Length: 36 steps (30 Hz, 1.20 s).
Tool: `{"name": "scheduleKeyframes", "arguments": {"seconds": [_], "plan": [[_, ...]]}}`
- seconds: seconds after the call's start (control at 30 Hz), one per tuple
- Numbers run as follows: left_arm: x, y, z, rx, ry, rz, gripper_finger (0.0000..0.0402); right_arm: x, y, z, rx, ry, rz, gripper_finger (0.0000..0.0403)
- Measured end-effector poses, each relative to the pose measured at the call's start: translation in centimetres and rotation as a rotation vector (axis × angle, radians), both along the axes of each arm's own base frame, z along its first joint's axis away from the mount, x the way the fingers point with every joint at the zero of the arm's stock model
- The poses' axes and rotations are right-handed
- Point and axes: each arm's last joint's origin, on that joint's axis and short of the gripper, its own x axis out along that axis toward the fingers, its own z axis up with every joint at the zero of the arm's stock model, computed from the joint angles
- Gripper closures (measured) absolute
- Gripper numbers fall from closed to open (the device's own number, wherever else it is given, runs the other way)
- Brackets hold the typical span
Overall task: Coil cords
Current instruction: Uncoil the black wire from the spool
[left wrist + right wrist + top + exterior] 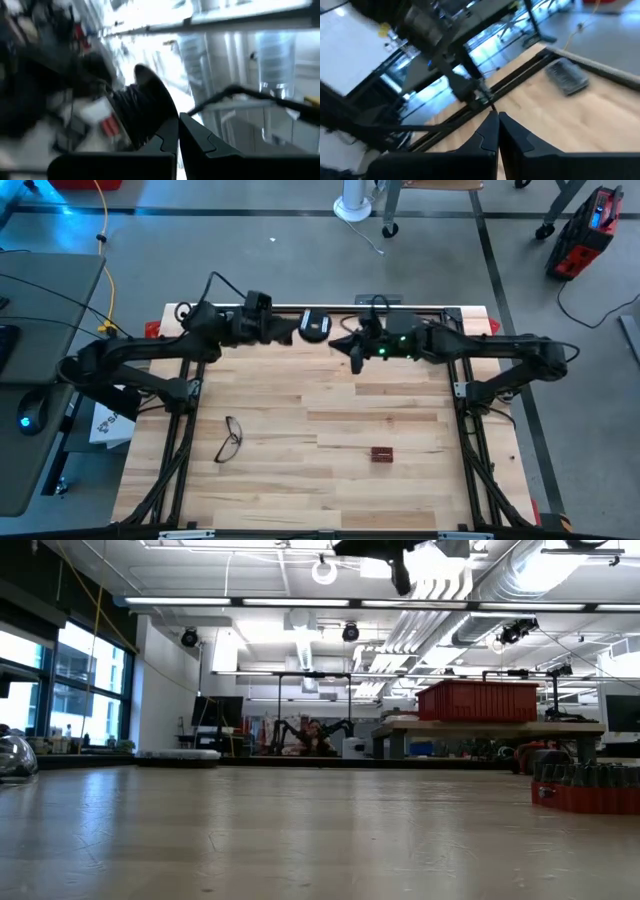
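Note:
The small round black reel point(315, 323), pale at its centre point(323, 570), hangs high over the table's far edge with dark wire wound on it point(132, 112). My left gripper point(296, 330) is shut right beside it, on its left. My right gripper point(342, 343) is shut just right of the reel, also well above the table point(400, 575). A very thin dark wire point(489, 101) leaves its fingertips toward the left arm. The rest of the cords I cannot make out. My left gripper point(179, 116) is shut against the reel's rim point(160, 117), which lies along the outer side of one finger. That finger hides the place of contact, so I cannot tell the part it has. The reel is clear of the table. My right gripper point(497, 115) seems to pinch the thin wire point(491, 106) at its fingertips, coming roughly level from the table's right. The wire is clear of the table.
Black-framed eyeglasses point(229, 438) lie near the table's left front. A small red-brown block point(382, 453) sits right of the middle. A dark grey box point(567, 77) rests at the far edge. A yellow cable point(105, 250) runs on the floor, off the table's left.

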Motion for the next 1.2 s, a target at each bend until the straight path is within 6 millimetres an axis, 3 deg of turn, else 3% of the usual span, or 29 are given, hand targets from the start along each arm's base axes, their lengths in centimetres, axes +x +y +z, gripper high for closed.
{"name": "scheduleKeyframes", "arguments": {"seconds": [0.13, 0.33, 0.57, 0.7, 0.97, 1.07, 1.2], "plan": [[0.6, 0.6, 0.9, 0.001, -0.043, -0.022, 0.0401, 1.4, 0.5, -1.3, 0.031, 0.012, 0.014, 0.0403], [1.4, 0.1, 2.5, 0.071, -0.007, -0.175, 0.0401, 1.4, 0.5, -1.0, 0.033, -0.009, 0.017, 0.0403], [-0.2, -1.1, 3.0, 0.194, 0.148, -0.521, 0.0401, -2.2, 0.4, 1.1, -0.046, 0.043, 0.036, 0.0403], [-0.7, -1.9, 2.8, 0.217, 0.212, -0.693, 0.0401, -4.3, 1.0, 2.8, -0.076, 0.009, 0.143, 0.0403], [-0.4, -5.0, 2.7, -0.033, 0.388, -0.996, 0.0401, -5.6, 2.1, 5.2, -0.089, -0.163, 0.22, 0.0403], [-0.3, -6.0, 3.4, -0.071, 0.319, -1.032, 0.0401, -5.6, 2.0, 5.2, -0.091, -0.163, 0.193, 0.0403], [-0.6, -5.8, 5.6, -0.101, 0.03, -0.898, 0.0401, -5.4, 2.0, 6.3, -0.115, -0.28, 0.194, 0.0402]]}}
